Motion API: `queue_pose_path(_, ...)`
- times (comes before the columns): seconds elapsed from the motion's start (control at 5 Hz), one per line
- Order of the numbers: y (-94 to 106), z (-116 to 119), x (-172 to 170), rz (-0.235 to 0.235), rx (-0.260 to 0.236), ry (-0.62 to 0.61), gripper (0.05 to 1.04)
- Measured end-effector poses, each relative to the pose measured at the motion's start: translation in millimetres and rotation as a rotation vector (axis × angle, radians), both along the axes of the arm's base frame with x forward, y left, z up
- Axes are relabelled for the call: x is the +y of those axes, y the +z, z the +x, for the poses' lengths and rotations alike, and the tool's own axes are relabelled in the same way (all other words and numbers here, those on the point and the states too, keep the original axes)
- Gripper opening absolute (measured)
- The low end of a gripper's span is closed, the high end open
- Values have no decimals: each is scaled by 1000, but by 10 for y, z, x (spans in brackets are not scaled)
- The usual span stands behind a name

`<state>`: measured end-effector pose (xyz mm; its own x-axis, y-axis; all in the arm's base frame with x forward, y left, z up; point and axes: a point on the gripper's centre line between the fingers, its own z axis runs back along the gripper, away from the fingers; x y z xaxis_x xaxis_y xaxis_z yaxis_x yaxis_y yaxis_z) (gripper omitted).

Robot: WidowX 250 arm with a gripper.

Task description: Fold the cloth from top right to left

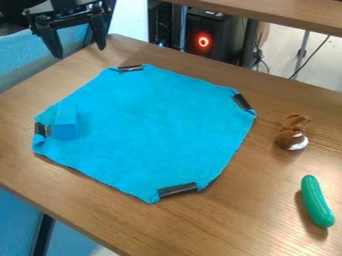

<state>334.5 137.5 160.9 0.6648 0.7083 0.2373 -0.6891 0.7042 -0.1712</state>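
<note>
Possibly, the fold is becoming uneven if the fingers are gripping only the dark strip (242,102) at the right corner and it is slipping, or if the blue block (65,122) is blocking the folded side. The cloth (153,120) is lying spread on the table (247,220), lower and rightward in view from the gripper (80,52), whose fingers are hanging apart.

The black WidowX arm (63,5) enters at the upper left, cut off by the top edge. Its black claw (79,52) hangs there, both fingers (49,41) pointing down, spread with a wide gap between their tips.
</note>
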Motion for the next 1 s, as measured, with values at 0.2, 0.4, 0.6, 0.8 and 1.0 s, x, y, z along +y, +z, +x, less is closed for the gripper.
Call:
queue_pose_path(0.2, -136, 8, -14, -20, 26, 1, 999)
queue_pose_path(0.4, -250, 269, -398, -50, -72, -85, 999)
queue_pose_path(0.6, -433, 553, -813, -79, -75, -119, 999)
queue_pose_path(0.8, -315, 828, -1061, -83, -102, -78, 999)
queue_pose_path(1.0, -180, 1074, -1251, -63, -102, -3, 999)
